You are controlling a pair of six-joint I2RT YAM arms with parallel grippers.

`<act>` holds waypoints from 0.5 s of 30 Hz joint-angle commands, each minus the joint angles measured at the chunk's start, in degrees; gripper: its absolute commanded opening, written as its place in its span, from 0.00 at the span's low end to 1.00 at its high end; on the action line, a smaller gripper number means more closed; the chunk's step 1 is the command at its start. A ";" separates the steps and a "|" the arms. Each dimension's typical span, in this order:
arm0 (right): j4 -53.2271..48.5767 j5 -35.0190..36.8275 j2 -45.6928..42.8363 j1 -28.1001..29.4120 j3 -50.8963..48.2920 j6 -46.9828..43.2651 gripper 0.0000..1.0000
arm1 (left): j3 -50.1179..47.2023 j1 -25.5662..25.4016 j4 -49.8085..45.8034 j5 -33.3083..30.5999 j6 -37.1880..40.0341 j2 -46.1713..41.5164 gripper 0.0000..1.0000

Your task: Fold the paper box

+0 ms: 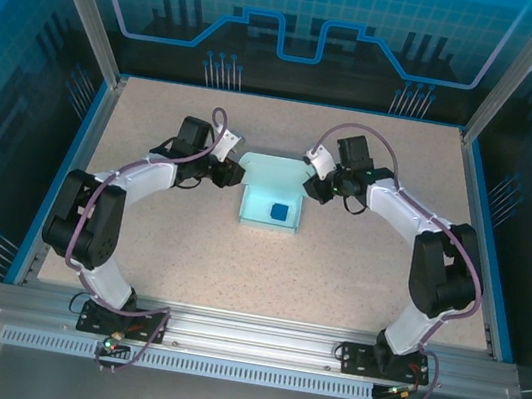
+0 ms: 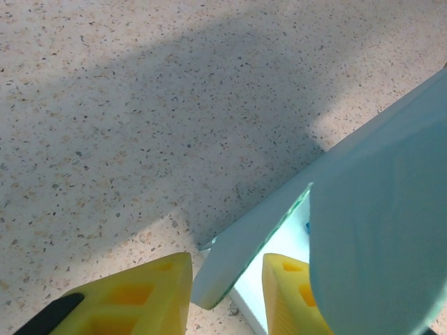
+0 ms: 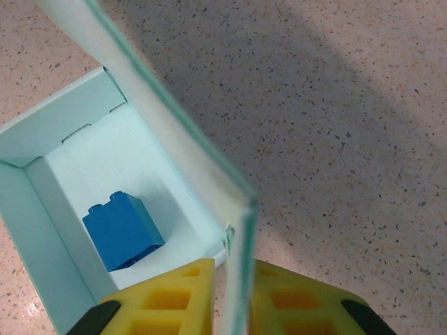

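Top external view: the paper box point(image 1: 268, 174) sits open around the middle of the speckled table point(image 1: 355, 274), with a small blue block point(image 1: 280, 211) inside it. The left tool point(image 1: 232, 176) is right up against the box's left side and the right tool point(image 1: 311, 184) is against its right side.

Left wrist view: the left tool point(image 2: 227, 296) has its yellow fingers point(image 2: 140, 296) on either side of the box's raised left flap point(image 2: 251, 237). The jaws are fairly narrow, but there's a visible gap next to the card, so it isn't pinched.

Right wrist view: the right tool point(image 3: 234, 307) straddles the upright right flap point(image 3: 174, 139), jaws nearly together. I honestly can't tell if they're actually squeezing the card. The blue block lies on the box floor, just beside that flap.
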 commanded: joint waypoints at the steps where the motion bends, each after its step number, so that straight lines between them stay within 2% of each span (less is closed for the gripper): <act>1: -0.51 0.65 0.80 0.83 1.96 0.51 0.16 | 1.71 0.57 -0.47 2.20 -0.71 0.65 0.31; 9: -0.85 3.98 0.40 2.53 2.36 3.13 0.08 | 1.30 0.50 1.18 2.11 -2.04 0.61 0.20; 15: -0.74 11.22 -0.14 4.97 2.52 8.15 0.04 | -0.55 -0.11 4.34 0.31 -4.47 -0.27 0.12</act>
